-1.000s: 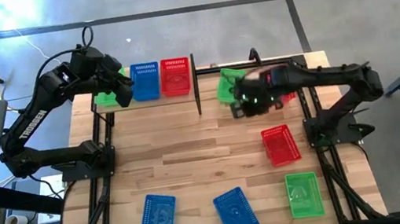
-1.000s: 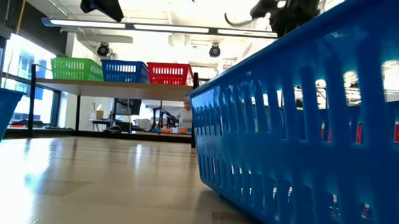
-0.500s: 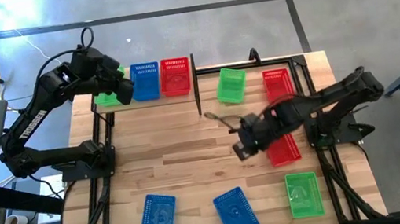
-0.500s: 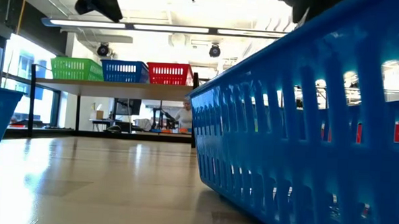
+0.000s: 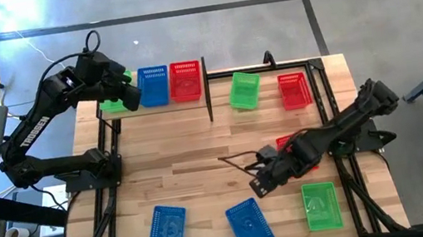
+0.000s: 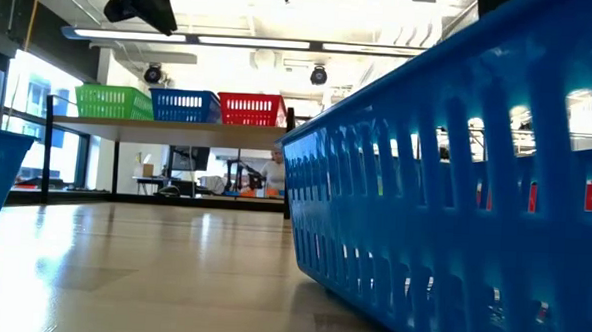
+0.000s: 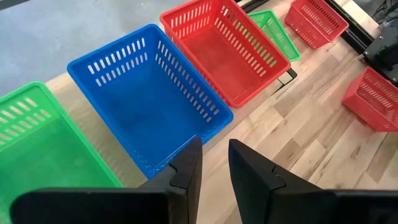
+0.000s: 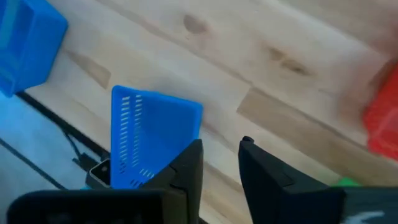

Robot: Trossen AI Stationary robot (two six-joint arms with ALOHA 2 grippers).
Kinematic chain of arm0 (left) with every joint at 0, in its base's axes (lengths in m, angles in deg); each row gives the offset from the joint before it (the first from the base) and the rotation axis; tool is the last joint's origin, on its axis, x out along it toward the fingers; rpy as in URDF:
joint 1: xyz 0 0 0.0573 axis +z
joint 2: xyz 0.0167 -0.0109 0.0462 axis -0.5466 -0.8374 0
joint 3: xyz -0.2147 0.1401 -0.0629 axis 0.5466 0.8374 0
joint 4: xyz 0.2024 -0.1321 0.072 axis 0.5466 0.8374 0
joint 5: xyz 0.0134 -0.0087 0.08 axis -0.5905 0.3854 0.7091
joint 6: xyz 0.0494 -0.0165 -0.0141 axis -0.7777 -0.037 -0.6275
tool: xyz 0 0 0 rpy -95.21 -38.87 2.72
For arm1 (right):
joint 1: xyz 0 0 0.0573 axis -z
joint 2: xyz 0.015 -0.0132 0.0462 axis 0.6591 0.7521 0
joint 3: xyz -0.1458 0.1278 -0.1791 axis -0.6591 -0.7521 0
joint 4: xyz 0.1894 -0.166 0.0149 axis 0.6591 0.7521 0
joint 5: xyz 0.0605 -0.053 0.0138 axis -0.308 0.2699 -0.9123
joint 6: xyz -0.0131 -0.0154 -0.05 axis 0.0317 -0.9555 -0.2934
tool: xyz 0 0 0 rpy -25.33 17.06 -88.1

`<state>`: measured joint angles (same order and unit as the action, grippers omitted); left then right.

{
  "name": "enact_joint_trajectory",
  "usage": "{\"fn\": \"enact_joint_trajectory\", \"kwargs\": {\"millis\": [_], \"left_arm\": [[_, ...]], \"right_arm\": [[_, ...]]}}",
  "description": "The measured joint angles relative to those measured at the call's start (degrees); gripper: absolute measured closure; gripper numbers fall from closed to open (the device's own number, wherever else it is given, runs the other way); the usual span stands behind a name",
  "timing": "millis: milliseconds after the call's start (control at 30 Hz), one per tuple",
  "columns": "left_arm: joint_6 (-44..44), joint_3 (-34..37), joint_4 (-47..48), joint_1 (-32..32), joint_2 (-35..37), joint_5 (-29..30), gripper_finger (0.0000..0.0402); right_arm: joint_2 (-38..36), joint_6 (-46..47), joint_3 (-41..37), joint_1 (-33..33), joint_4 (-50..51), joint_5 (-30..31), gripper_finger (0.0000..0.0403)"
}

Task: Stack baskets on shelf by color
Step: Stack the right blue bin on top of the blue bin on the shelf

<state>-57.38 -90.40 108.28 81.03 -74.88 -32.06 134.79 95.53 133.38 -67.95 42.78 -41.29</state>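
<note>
On the shelf (image 5: 166, 107) a green basket (image 5: 112, 105), a blue basket (image 5: 154, 86) and a red basket (image 5: 185, 80) stand side by side on their bottoms. My left gripper (image 5: 131, 95) hovers above them, narrowly open, over the blue basket's near wall (image 7: 163, 163). On the table stand a green basket (image 5: 244, 90) and a red basket (image 5: 294, 90) far right, a red basket (image 5: 308, 154) partly under my right arm, a green basket (image 5: 320, 205) and two blue baskets (image 5: 166, 229) (image 5: 248, 224) near the front. My right gripper (image 5: 260, 184) hangs open above bare table beside the blue basket (image 8: 155, 138).
The shelf's black frame post (image 5: 208, 94) stands at its right end. In the low view one blue basket (image 6: 455, 193) fills the right half, and the shelf (image 6: 177, 129) shows far behind. Bare wood lies in the table's middle (image 5: 176, 162).
My right gripper has swung from beside the far-right green basket toward the table's near edge, passing over the red basket and sinking a little. The green basket stays upright on the table where it was. The baskets on the shelf have not moved.
</note>
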Motion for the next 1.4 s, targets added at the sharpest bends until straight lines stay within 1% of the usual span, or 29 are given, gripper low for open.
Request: {"fn": "enact_joint_trajectory", "kwargs": {"millis": [167,267,467,667,1000,1200,1300,1400], "left_arm": [[0.6,0.0,0.0,0.0,0.0,0.0,0.0330],[1.6,0.0,0.0,0.0,0.0,0.0,0.0330],[1.5,0.0,0.0,0.0,0.0,0.0,0.0330],[1.5,0.0,0.0,0.0,0.0,0.2,0.0330],[1.6,0.0,0.2,0.0,0.0,0.2,0.0330],[1.5,0.0,0.4,0.0,0.0,0.2,0.0330],[1.6,0.0,0.4,0.0,0.0,0.2,0.0330],[1.5,0.0,0.4,0.0,0.0,0.2,0.0330]], "right_arm": [[3.3,-0.4,0.0,-1.9,-3.6,1.1,0.0274],[5.6,-0.6,0.0,-2.8,-4.7,1.1,0.0264],[9.8,-0.6,0.0,-4.0,-7.2,0.0,0.0262],[12.8,-3.0,0.0,-4.9,-13.3,-0.4,0.0262],[17.0,-3.0,0.0,-5.9,-13.2,-2.6,0.0262],[19.2,-3.0,0.0,-6.5,-14.8,-3.3,0.0274],[19.8,-3.0,0.0,-6.5,-14.9,-3.4,0.0292],[19.8,-2.7,0.0,-6.5,-14.9,-2.9,0.0318]]}}
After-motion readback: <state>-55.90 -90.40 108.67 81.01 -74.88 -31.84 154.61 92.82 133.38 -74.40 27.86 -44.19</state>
